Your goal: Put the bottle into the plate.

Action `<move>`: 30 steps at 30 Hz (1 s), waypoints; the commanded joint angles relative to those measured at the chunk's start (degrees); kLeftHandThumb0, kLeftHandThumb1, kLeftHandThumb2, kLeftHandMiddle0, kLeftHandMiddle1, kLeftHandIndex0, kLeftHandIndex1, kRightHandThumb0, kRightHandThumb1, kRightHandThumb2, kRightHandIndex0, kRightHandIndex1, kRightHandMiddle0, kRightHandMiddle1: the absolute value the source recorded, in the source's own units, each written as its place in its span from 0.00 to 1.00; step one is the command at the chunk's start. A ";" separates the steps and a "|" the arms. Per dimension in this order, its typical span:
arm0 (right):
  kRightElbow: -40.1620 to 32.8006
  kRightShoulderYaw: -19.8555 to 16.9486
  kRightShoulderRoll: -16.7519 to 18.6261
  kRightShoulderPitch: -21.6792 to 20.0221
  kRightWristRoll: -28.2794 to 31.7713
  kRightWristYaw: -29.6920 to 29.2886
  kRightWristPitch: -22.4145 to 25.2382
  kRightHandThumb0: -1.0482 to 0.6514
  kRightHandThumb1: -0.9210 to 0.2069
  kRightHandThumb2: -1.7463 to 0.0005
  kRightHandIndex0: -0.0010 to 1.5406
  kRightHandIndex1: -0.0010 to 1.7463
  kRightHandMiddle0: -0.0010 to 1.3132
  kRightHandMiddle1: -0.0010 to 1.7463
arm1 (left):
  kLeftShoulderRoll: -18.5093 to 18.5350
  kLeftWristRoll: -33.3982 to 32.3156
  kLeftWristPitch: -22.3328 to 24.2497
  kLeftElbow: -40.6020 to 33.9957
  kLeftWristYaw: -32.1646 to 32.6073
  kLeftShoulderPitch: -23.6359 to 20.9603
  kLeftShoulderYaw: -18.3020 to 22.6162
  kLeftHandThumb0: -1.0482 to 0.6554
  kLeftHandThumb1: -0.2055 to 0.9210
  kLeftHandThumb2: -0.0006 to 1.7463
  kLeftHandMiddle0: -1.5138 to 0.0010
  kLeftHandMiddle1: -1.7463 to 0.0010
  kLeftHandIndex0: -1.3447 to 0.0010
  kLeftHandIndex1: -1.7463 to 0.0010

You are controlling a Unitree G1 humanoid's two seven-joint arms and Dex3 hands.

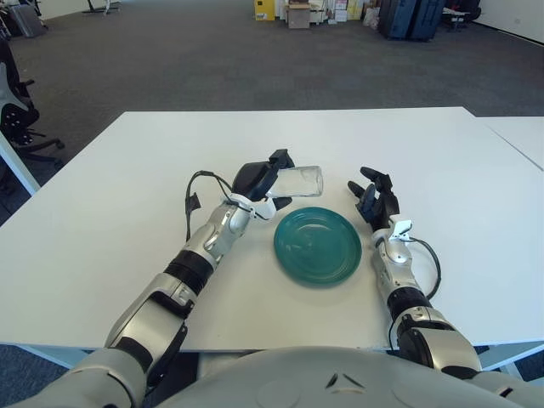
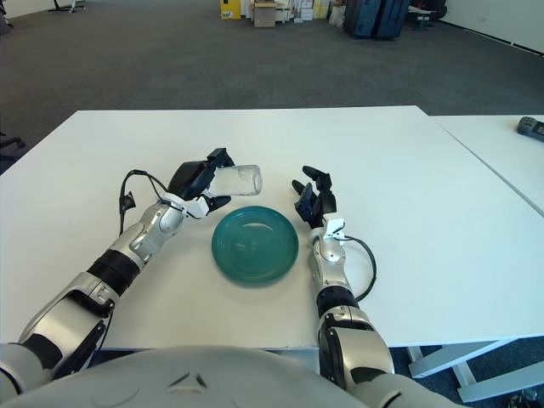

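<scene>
A clear plastic bottle (image 1: 299,181) is held on its side in my left hand (image 1: 262,185), a little above the table and just behind the far left rim of the teal plate (image 1: 318,245). The bottle's free end points right, over the plate's far edge. The plate lies flat on the white table (image 1: 102,212), between my two hands, with nothing in it. My right hand (image 1: 376,200) shows just right of the plate with its fingers spread and holding nothing.
A second white table (image 1: 520,136) adjoins on the right, with a dark object (image 2: 531,127) on it. Office chairs (image 1: 17,102) stand on the left beside the table. Boxes and cases (image 1: 408,17) stand far back across the carpet.
</scene>
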 commanded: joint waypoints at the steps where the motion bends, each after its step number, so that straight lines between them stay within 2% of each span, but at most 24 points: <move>1: 2.45 0.00 0.81 3.06 0.56 0.58 2.81 0.14 0.00 0.43 0.38 0.12 0.05 0.59 | 0.47 1.18 0.64 -5.34 -1.97 1.24 -0.57 0.35 0.52 0.71 0.25 0.00 0.59 0.00; 12: 3.45 -0.37 1.25 2.52 1.06 1.46 2.54 0.14 0.00 0.43 0.38 0.13 0.04 0.59 | 1.45 5.53 1.94 -13.19 -8.31 4.73 -3.30 0.35 0.49 0.73 0.25 0.00 0.57 0.00; 24: 4.68 -0.57 1.55 1.94 1.12 1.74 2.00 0.14 0.00 0.43 0.36 0.13 0.03 0.59 | 3.99 8.58 -0.89 -16.67 -10.67 6.23 -5.20 0.35 0.48 0.74 0.25 0.00 0.56 0.00; 30: 5.32 -0.66 1.77 1.60 1.01 1.15 1.53 0.14 0.00 0.43 0.36 0.13 0.03 0.60 | 5.69 8.87 -2.34 -19.28 -14.21 6.86 -5.90 0.35 0.49 0.73 0.26 0.00 0.56 0.00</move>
